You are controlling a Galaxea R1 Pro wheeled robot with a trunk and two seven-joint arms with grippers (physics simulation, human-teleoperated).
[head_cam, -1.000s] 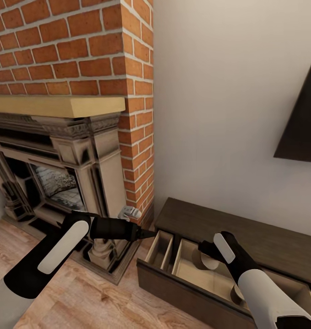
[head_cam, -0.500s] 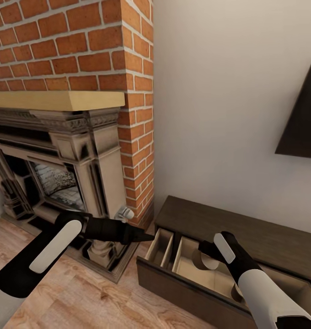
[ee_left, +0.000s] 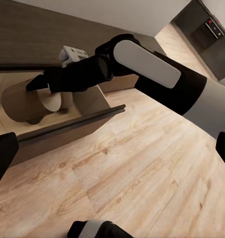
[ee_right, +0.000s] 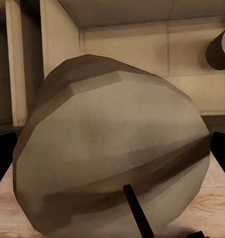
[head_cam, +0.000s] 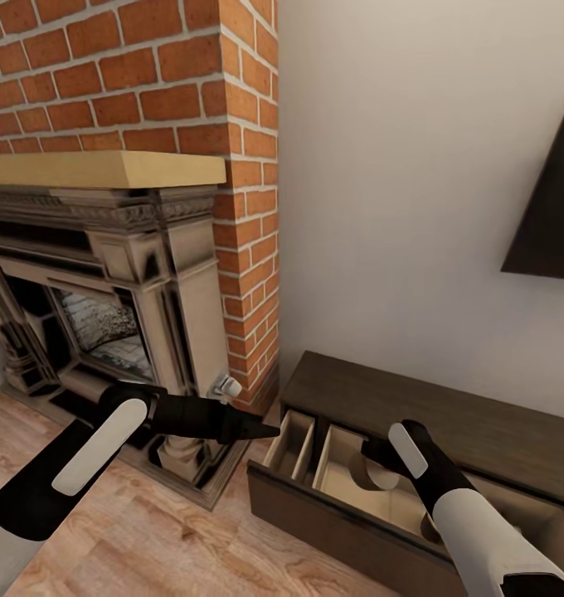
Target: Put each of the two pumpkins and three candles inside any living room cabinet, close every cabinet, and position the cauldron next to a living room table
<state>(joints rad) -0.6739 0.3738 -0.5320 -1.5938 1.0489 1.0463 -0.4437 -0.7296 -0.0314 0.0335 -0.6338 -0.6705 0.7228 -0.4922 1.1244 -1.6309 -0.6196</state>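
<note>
Dark brown cabinet (head_cam: 448,431) with a drawer pulled out, right gripper (head_cam: 373,456) inside it pinching a tan candle (ee_right: 112,158); another candle (ee_right: 219,49) further back; left gripper (head_cam: 261,430) open over the floor (head_cam: 166,539).

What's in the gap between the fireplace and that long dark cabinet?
In the head view, the red brick chimney stands between the fireplace and the cabinet, with wood floor below.

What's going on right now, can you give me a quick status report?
Right end effector holding a candle inside the open cabinet drawer. Left end effector hovering beside the fireplace, open. Nothing blocking the drawer.
</note>
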